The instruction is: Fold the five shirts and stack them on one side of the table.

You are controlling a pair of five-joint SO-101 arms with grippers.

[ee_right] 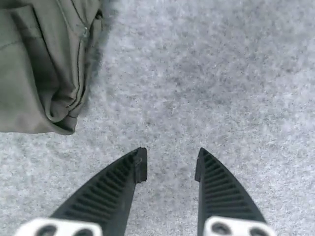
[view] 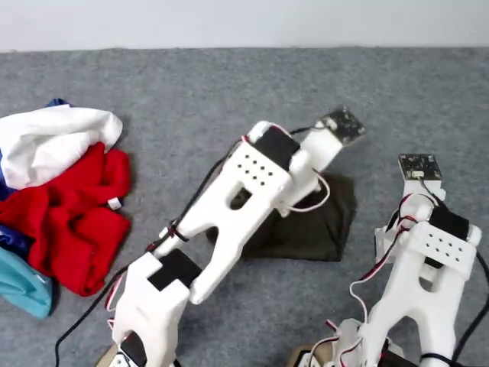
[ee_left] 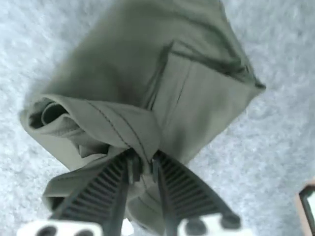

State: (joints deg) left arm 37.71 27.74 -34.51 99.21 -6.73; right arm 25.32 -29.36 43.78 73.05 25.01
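Left gripper pinch, tight on a raised fold of the olive shirt mid-table: folding under way, apparently.
Well apart, heap of unfolded shirts; next, probably carrying that fold across and laying it flat; just beside the shirt, right gripper parted moderately, holding nothing.

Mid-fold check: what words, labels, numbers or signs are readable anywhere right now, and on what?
No text can be read.
The white tag on the red shirt: too small to read.
The camera boards on the wrists: no legible marking.
The olive shirt pinched in the left tool: plain cloth and seams, no print.
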